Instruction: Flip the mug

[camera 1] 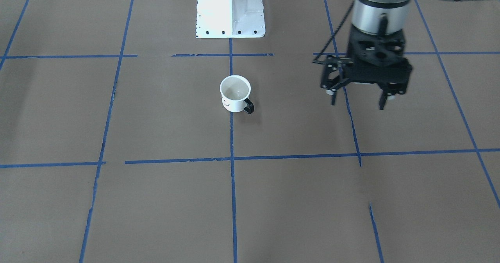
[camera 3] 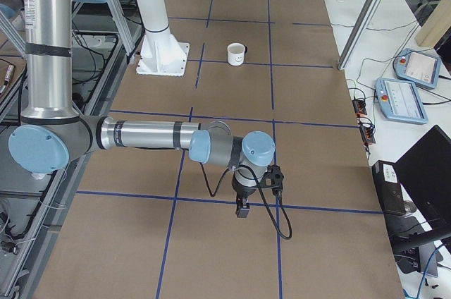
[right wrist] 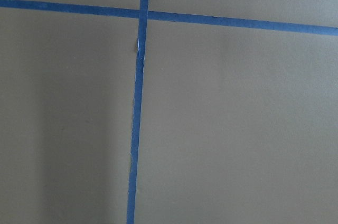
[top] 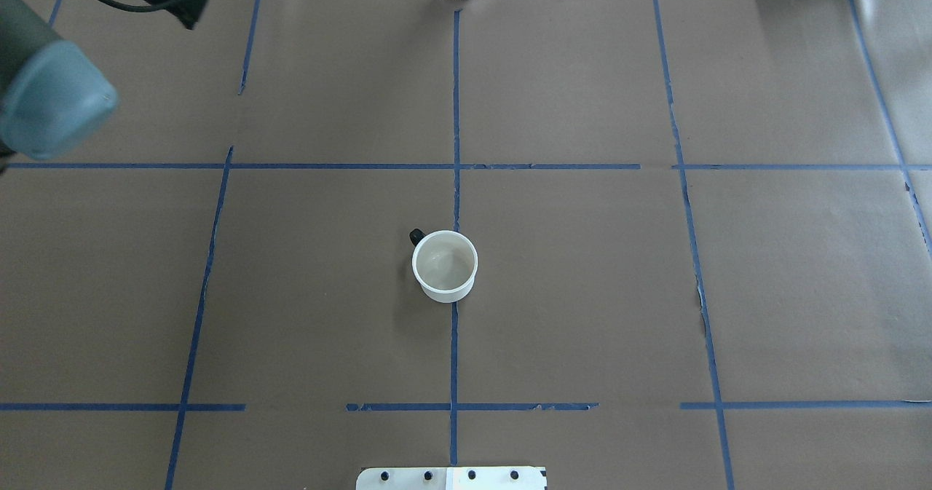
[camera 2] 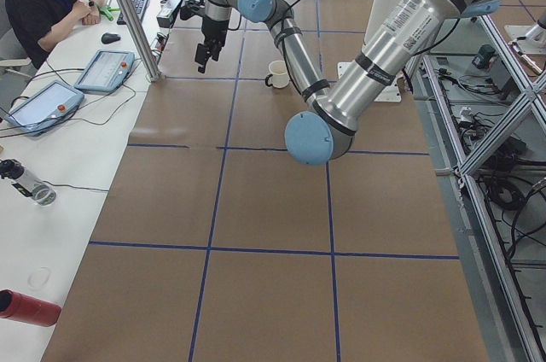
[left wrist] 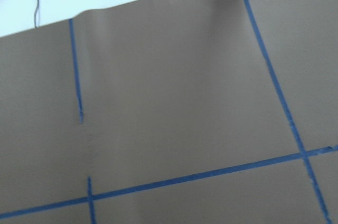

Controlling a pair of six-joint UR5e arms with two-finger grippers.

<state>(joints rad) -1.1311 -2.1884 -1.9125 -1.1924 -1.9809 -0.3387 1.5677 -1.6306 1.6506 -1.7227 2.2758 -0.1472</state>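
The mug is white with a black smiley face and a black handle. Around the mug, the table is brown, crossed by a grid of blue lines.

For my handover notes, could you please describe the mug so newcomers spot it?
Find the white robot base on the brown table. Just before it, on the central blue tape line, the mug stands upright. Unlike the base, it is small, with a black smiley and handle.

right pincer too small, left arm edge-cropped
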